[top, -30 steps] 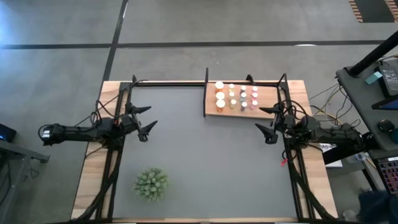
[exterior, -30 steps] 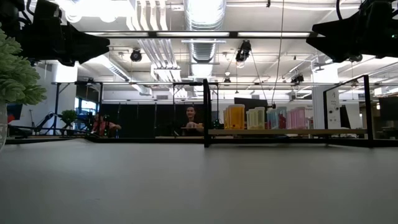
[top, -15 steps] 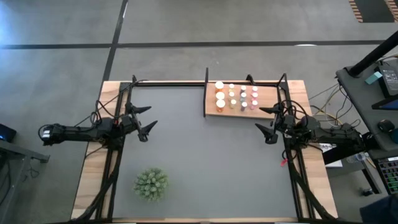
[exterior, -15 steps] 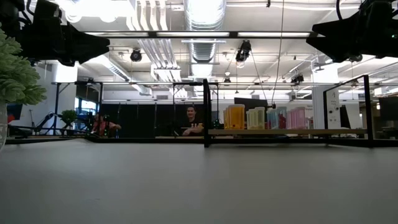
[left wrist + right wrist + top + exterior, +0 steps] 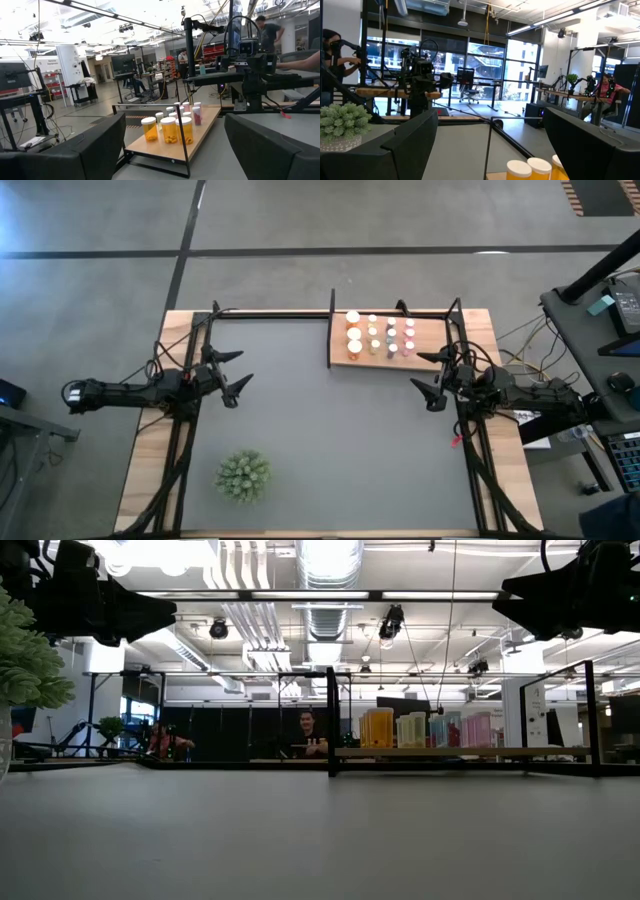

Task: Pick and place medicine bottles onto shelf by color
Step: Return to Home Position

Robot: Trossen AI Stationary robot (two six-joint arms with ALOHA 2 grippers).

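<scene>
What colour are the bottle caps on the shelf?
The bottle caps are white, best seen in the left wrist view.

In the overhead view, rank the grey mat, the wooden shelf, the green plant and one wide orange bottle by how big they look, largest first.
1. grey mat
2. wooden shelf
3. green plant
4. wide orange bottle, clearly smallest

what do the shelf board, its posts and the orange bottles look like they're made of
Shelf board: light wood with a matte look, going by its pale tan face; it could be veneer or laminate.
Posts: probably black-painted metal, as they are thin, straight and dark.
Orange bottles: likely translucent plastic, since the contents show through the walls; the caps are opaque white.
</scene>
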